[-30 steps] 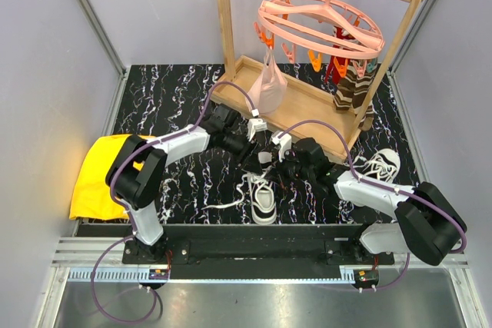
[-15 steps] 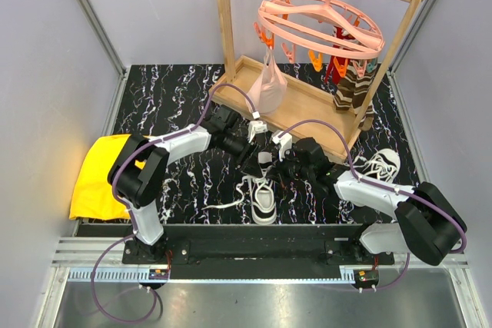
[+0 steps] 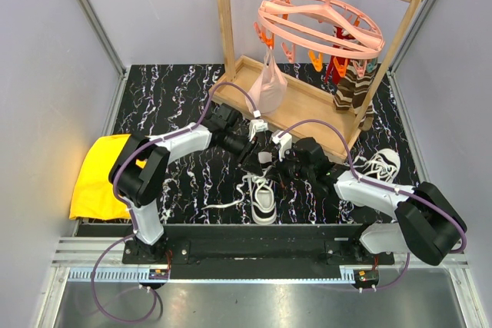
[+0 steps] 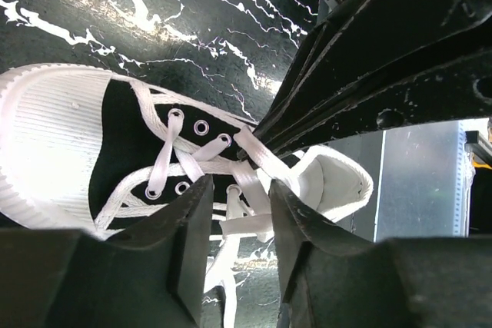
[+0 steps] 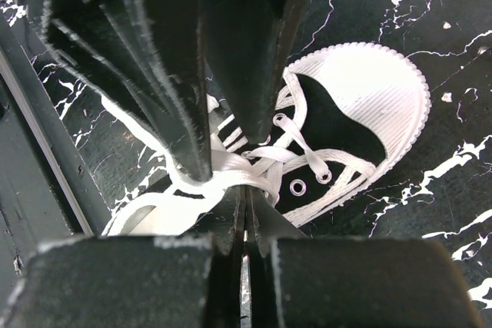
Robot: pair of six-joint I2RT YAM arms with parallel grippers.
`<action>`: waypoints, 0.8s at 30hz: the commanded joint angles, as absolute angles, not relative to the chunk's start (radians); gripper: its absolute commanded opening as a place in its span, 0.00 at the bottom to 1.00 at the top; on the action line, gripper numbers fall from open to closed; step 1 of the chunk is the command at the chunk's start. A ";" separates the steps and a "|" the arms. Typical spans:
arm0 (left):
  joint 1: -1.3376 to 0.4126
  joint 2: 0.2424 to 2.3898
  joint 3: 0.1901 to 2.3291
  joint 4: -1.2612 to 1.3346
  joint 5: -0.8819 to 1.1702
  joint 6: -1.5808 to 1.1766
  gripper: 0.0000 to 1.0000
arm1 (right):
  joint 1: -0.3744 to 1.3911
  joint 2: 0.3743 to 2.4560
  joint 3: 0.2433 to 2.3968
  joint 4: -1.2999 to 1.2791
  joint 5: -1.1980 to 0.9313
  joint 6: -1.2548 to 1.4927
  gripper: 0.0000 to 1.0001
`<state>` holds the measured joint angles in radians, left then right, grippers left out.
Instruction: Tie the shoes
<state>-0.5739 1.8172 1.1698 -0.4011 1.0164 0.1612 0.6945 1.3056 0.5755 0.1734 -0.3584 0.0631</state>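
One of the shoes, white with black tongue and trim, lies at the table's near middle, toe away from the arms' bases. Its partner lies at the right. Both grippers hang close together over the near shoe's lacing. My left gripper stands open, and strands of the white lace run between its fingers. My right gripper is shut, its tips pinching the lace at the crossing over the tongue. A loose lace end trails left on the table.
A wooden rack stands behind the shoes, carrying a pink clip hanger, a hanging bag and brown striped socks. A yellow cloth lies at the left edge. Grey walls enclose the table.
The left gripper's jaws have narrowed around the lace strands. Both arms and the shoe have barely moved.
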 commanded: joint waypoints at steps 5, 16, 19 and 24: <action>-0.572 1.825 1.209 -0.414 1.037 0.192 0.42 | 0.687 1.290 0.607 0.218 -0.357 0.067 0.00; -0.554 1.790 1.197 -0.364 0.994 0.152 0.00 | 0.686 1.241 0.627 0.144 -0.368 0.035 0.24; -0.551 1.790 1.193 -0.328 0.973 0.107 0.00 | 0.686 1.183 0.630 0.094 -0.385 0.005 0.36; -0.548 1.781 1.186 -0.276 0.940 0.058 0.00 | 0.687 1.085 0.630 0.019 -0.432 -0.083 0.54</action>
